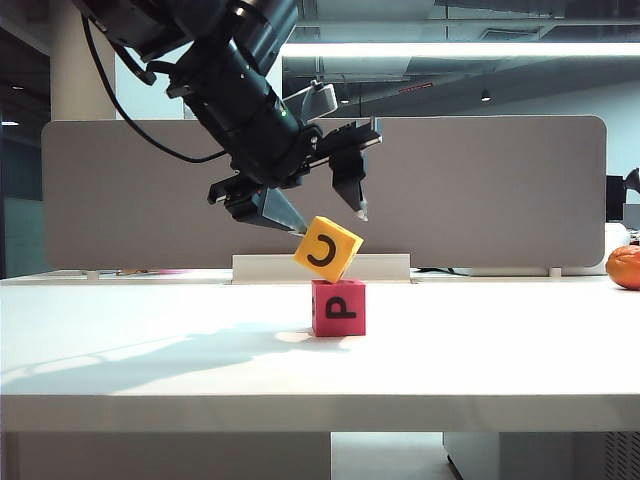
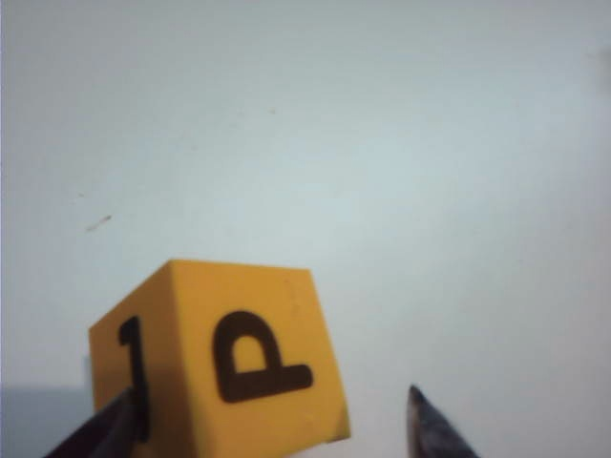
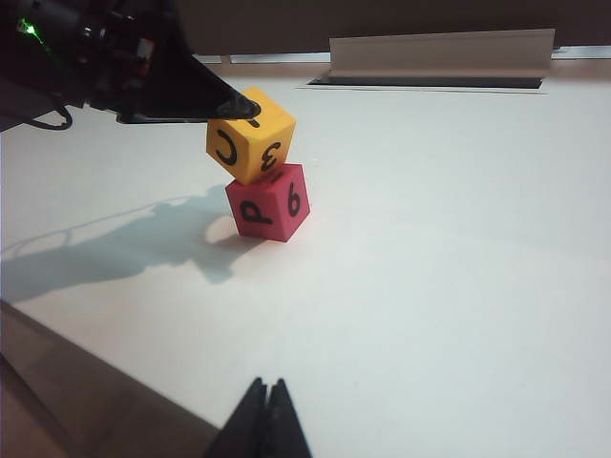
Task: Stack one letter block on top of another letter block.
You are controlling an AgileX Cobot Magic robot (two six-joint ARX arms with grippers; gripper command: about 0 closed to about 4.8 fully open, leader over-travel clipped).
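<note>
The yellow-orange letter block rests tilted, one corner down, on top of the pink-red letter block, which stands flat on the white table. My left gripper hangs over the yellow block with its jaws open wider than the block. One fingertip touches the block's upper corner; the other is clear of it. The left wrist view shows the yellow block between the fingers of the left gripper. The right wrist view shows both blocks, yellow on pink-red. My right gripper is shut and empty, far from them.
An orange fruit lies at the table's far right. A grey partition panel and a low white rail run along the back. The table's near edge passes close to the right gripper.
</note>
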